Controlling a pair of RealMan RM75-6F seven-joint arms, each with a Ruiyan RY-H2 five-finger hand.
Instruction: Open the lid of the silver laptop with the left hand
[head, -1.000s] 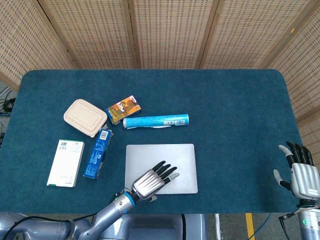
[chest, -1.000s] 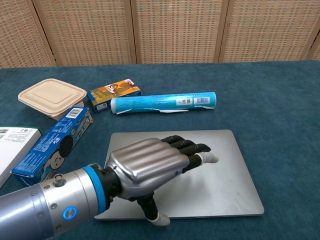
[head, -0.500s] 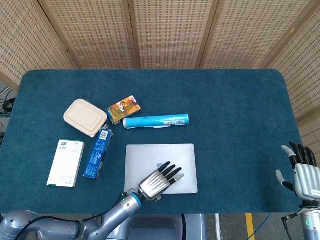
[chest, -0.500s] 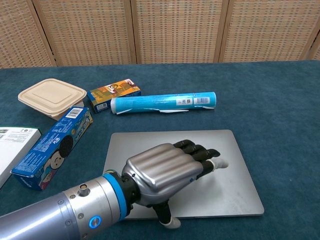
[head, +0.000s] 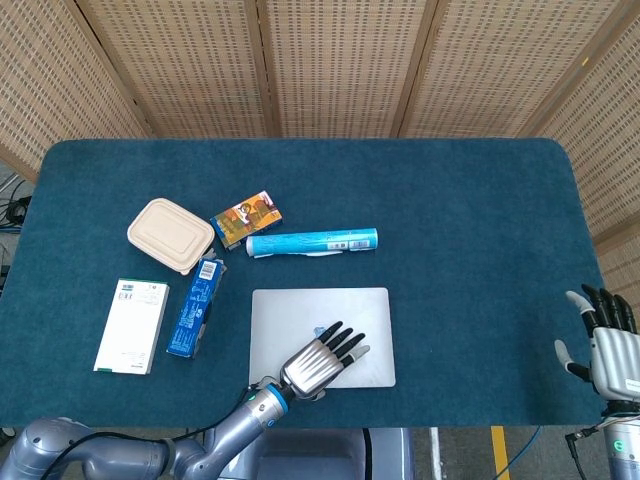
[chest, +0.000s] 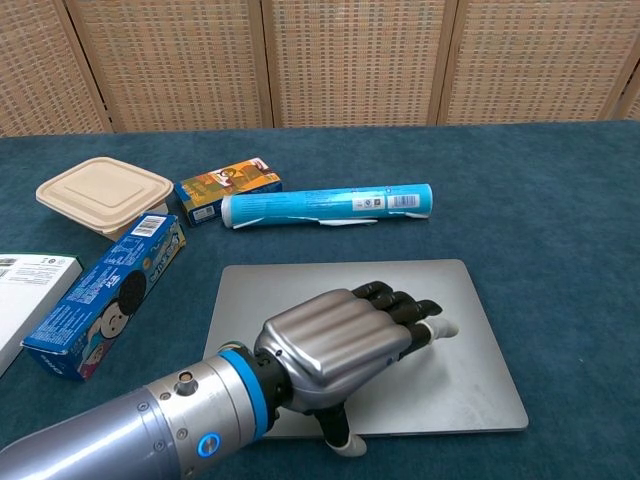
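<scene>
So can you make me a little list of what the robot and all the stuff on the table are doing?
laptop: flat silver laptop, lid closed
left hand: left hand spread over the lid near its front edge
right hand: right hand open, off by the table's right edge
tube: long light-blue tube behind the laptop
boxes: blue cookie box, white box, orange box
container: beige lidded container
table: dark teal cloth table

We see a table (head: 470, 250) covered in dark teal cloth with rounded far corners. Behind its far edge stand woven cane screens (head: 330, 65) in light wooden frames. Grey floor (head: 470, 455) with a yellow stripe shows below its near edge.
</scene>
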